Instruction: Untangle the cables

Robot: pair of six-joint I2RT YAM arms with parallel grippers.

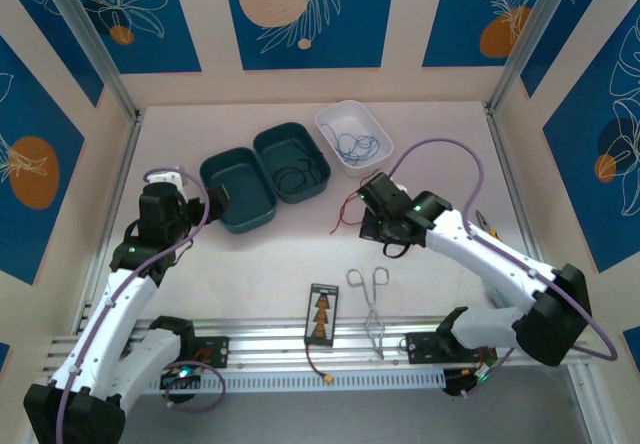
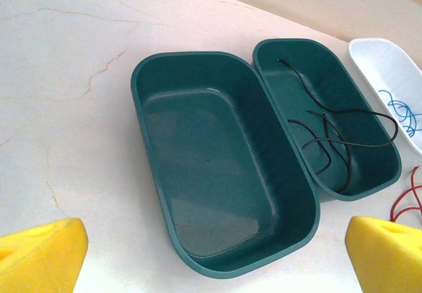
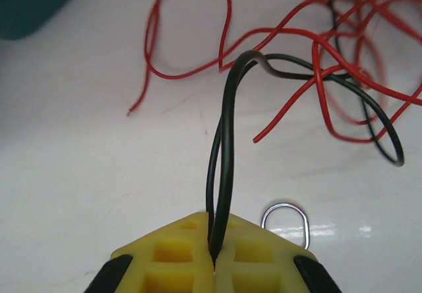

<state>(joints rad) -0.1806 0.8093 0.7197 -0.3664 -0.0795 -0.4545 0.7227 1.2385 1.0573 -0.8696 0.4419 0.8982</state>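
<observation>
A loose tangle of red cables [image 3: 330,55] lies on the white table, with a black cable [image 3: 227,141] looped through it. My right gripper [image 3: 214,250] is shut on a doubled-over bend of that black cable, just off the tangle's near side. From above, the right gripper [image 1: 372,216] sits beside the red cables [image 1: 345,216], right of the teal trays. Another black cable [image 2: 343,134] lies in the right teal tray [image 1: 318,159]. A blue cable [image 2: 403,111] rests in the white tray [image 1: 330,114]. My left gripper [image 2: 217,260] stands open at the left side of the left teal tray [image 2: 142,128], holding nothing.
Silver forceps [image 1: 372,304] lie on the table near the front rail; one finger ring [image 3: 287,217] shows beside my right fingers. A small black board [image 1: 322,316] sits to their left. The left teal tray [image 1: 205,179] holds nothing.
</observation>
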